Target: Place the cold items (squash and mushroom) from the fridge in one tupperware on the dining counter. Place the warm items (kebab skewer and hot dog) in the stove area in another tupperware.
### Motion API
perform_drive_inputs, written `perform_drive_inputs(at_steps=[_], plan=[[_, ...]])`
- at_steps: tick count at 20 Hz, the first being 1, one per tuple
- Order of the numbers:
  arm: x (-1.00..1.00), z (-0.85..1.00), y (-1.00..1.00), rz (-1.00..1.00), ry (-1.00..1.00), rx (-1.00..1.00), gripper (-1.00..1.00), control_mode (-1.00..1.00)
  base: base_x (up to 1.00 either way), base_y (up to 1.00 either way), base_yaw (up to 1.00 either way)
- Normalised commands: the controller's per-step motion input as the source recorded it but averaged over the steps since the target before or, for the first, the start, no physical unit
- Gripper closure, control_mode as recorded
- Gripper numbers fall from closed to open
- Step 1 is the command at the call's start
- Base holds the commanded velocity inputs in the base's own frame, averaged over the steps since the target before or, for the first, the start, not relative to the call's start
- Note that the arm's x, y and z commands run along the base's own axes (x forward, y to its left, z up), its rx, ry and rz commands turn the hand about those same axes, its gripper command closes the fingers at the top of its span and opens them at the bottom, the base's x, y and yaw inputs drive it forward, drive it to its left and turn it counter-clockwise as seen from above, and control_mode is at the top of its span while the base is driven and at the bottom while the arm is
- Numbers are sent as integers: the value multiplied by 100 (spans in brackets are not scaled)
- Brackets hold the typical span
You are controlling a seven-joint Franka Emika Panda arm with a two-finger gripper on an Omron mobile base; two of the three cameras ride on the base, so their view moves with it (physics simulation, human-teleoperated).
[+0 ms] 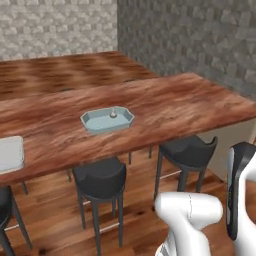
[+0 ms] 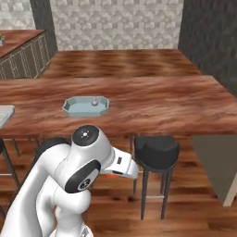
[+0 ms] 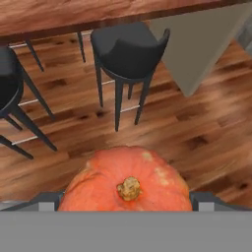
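1. We see our end effector (image 3: 127,203) spread wide around the orange squash (image 3: 126,179), gripping it
2. The mushroom (image 1: 113,113) sits in the tupperware (image 1: 107,120) mid-counter (image 1: 165,102), towards its far rim

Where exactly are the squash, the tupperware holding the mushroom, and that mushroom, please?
squash (image 3: 129,183): hand view, orange top by stem.
tupperware (image 1: 90,120): left base view, left rim.
mushroom (image 1: 113,113): left base view, its cap.
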Motion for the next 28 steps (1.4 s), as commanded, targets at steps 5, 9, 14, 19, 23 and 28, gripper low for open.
perform_drive_inputs(at_steps=[5,9,14,19,23,28], plan=[[0,0,0,0,0,0,100,100,45,-23,45],[0,0,0,0,0,0,100,100,49,-38,39],[0,0,0,0,0,0,100,100,47,-73,27],[0,0,0,0,0,0,100,100,43,-64,17],[0,0,0,0,0,0,100,100,44,-11,8],[0,0,0,0,0,0,100,100,42,0,10]])
